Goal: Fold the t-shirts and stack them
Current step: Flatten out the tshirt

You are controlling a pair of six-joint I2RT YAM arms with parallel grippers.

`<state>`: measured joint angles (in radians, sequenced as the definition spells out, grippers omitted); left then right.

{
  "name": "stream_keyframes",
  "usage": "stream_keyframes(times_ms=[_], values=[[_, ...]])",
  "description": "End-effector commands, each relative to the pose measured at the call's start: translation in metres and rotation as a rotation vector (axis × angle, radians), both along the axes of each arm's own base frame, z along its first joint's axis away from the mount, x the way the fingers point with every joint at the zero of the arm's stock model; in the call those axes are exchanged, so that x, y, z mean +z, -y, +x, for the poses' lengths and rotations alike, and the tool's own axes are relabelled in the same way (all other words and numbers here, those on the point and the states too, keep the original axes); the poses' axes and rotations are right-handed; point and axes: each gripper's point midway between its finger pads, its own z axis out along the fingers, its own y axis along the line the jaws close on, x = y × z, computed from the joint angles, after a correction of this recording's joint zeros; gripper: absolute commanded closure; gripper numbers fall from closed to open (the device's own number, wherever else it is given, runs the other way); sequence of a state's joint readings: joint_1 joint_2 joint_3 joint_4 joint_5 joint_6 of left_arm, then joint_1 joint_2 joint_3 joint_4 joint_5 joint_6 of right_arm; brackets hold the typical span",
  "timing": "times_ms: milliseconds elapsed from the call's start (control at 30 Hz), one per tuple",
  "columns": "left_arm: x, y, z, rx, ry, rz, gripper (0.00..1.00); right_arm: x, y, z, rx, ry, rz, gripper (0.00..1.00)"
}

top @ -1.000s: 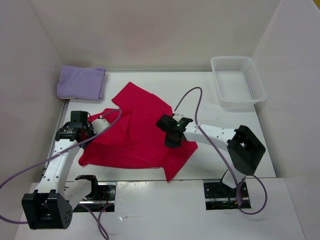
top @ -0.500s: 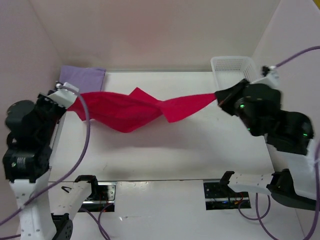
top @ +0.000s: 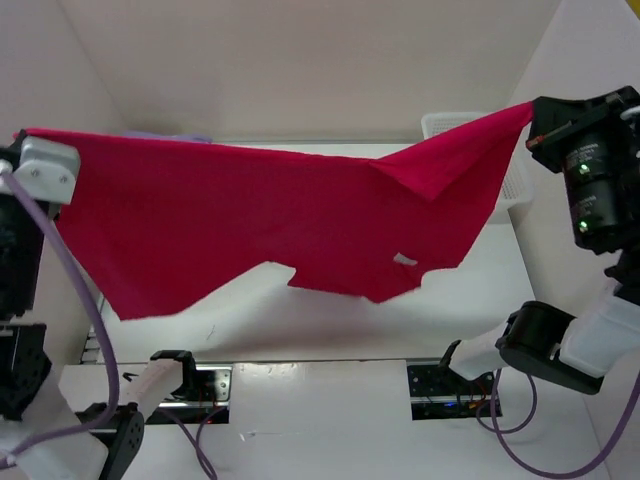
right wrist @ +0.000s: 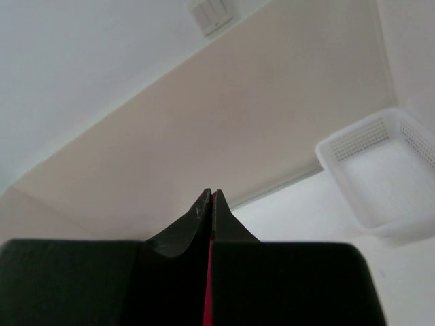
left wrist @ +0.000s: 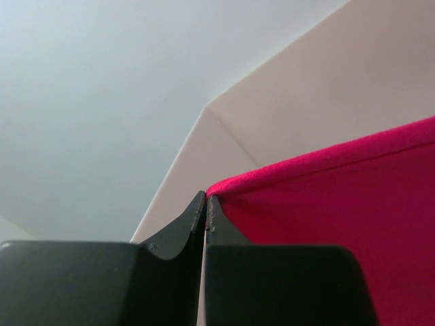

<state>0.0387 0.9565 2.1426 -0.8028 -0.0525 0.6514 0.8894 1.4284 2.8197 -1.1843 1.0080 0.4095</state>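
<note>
Red cloth fills the middle of the overhead view: the red t-shirt (top: 280,220) hangs in the air as a wide sheet, stretched between both arms and lifted clear of the bench (top: 330,330), with its lower edge drooping unevenly toward the near side. The step in hand looks like the spreading-out before a fold, with the garment raised and pulled taut so it can be laid flat. The left end effector (left wrist: 206,207) is clamped tight on one top corner; its wrist view shows the two fingers pressed together with the hem running away to the right. The right end effector (right wrist: 211,198) is likewise closed, a thin line of red caught between its fingers, and it holds the opposite corner high, well above the white mesh basket (right wrist: 387,176) at the far right. The next move probably calls for both arms to lower together and draw the cloth across the bench, keeping tension even so it lands smooth, and keeping the right corner from snagging on the basket.
</note>
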Motion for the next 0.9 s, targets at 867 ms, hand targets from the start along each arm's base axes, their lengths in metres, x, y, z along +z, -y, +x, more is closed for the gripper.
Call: stream_keyframes(times_ms=[867], values=[[-0.074,0.043,0.275,-0.352,-0.398,-0.231,1.0,-0.113,-0.11,0.254,-0.113,-0.231,-0.472,1.0]])
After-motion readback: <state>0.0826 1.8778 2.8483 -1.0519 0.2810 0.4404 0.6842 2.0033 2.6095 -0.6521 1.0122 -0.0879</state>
